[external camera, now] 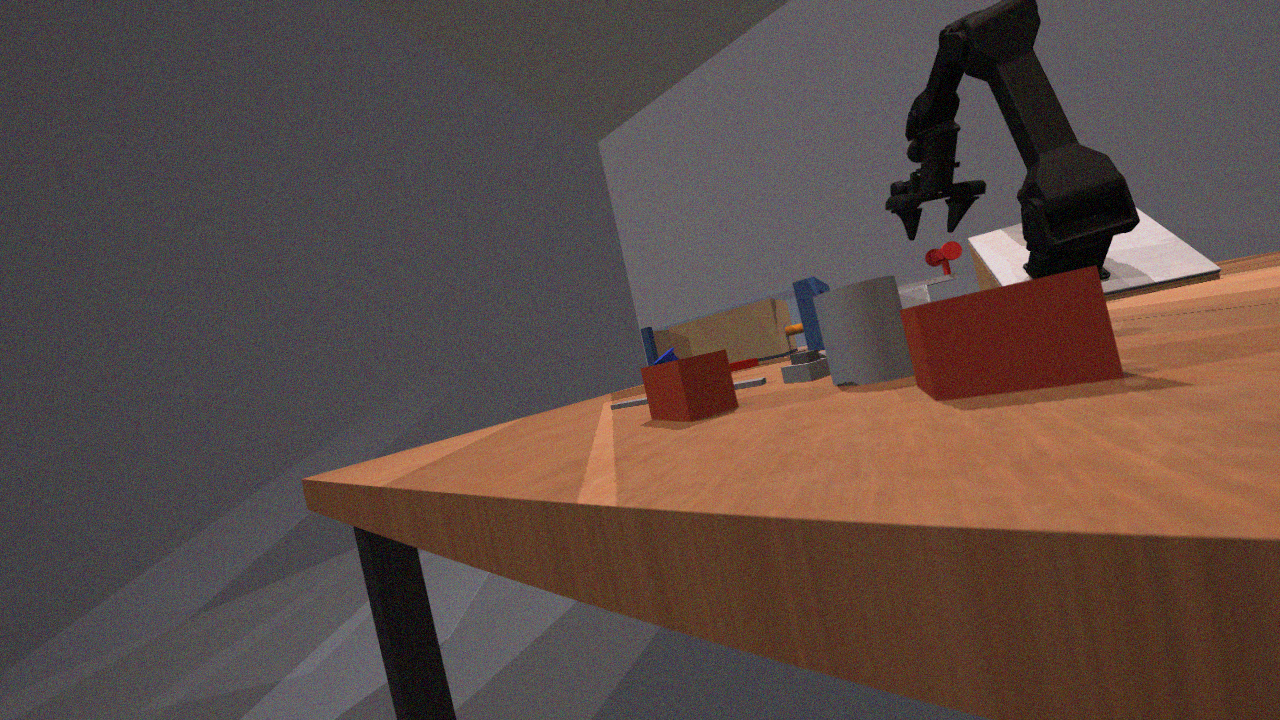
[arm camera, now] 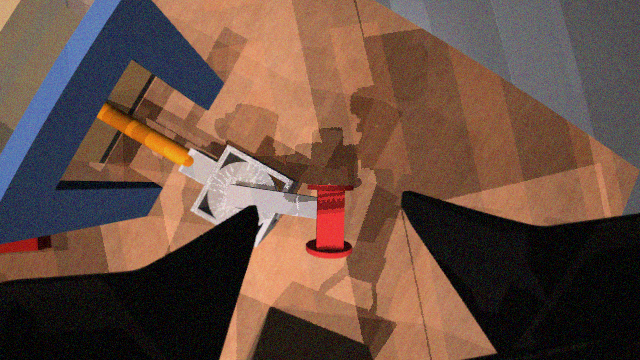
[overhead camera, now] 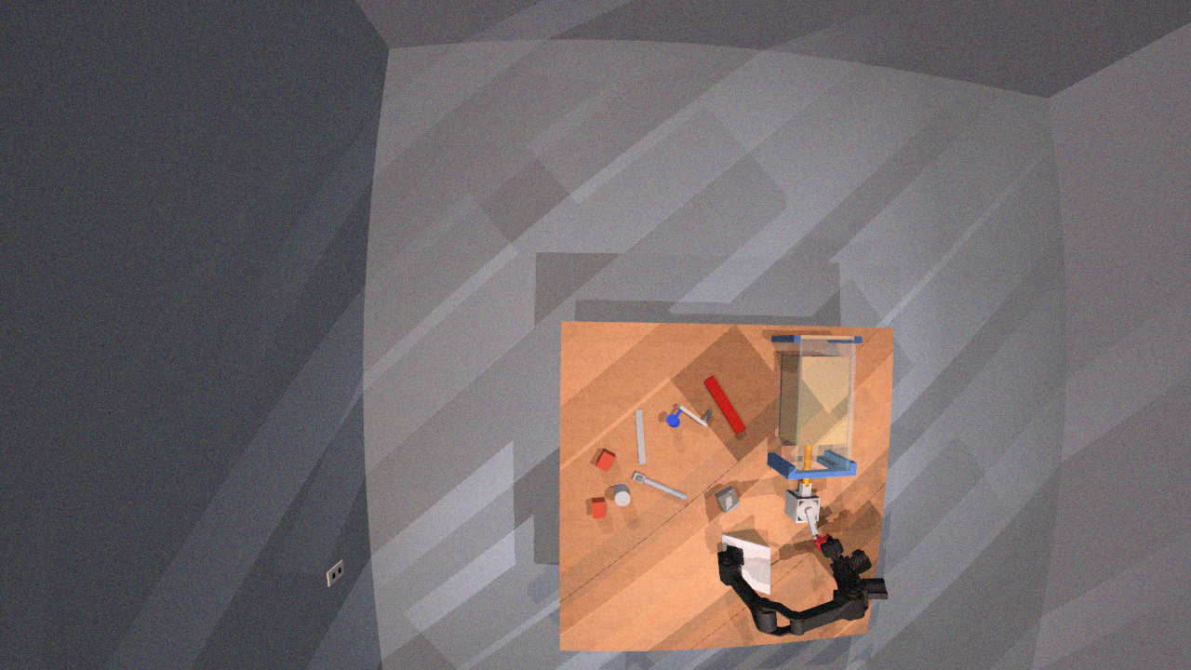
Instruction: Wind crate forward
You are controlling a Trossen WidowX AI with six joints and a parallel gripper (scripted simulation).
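Observation:
The tan crate point(overhead camera: 824, 404) point(external camera: 716, 335) sits flat inside the clear-panelled cubby. A gap shows between its front and the blue frame point(overhead camera: 824, 472) point(external camera: 813, 315) point(arm camera: 100, 95) at the mouth. An orange strap point(overhead camera: 807, 458) point(arm camera: 145, 140) runs from the crate to the grey winch point(overhead camera: 801, 505) point(arm camera: 204, 204). The winch handle is seated on top, with its white arm point(overhead camera: 812, 525) point(arm camera: 295, 202) and upright red grip point(overhead camera: 821, 542) point(external camera: 944, 254) point(arm camera: 330, 225). My gripper point(overhead camera: 825, 546) point(external camera: 930, 233) point(arm camera: 331, 204) is open and empty above the red grip, its fingers apart on either side in the wrist view.
A blue-knobbed crank point(overhead camera: 674, 421), a red bar point(overhead camera: 724, 406), a flat grey bar point(overhead camera: 640, 437) and a wrench point(overhead camera: 662, 486) lie left of the cubby. Red blocks point(overhead camera: 605, 459) point(external camera: 1011, 335) and a cylinder point(overhead camera: 622, 495) point(external camera: 863, 331) stand farther left. A grey block point(overhead camera: 727, 499) sits left of the winch.

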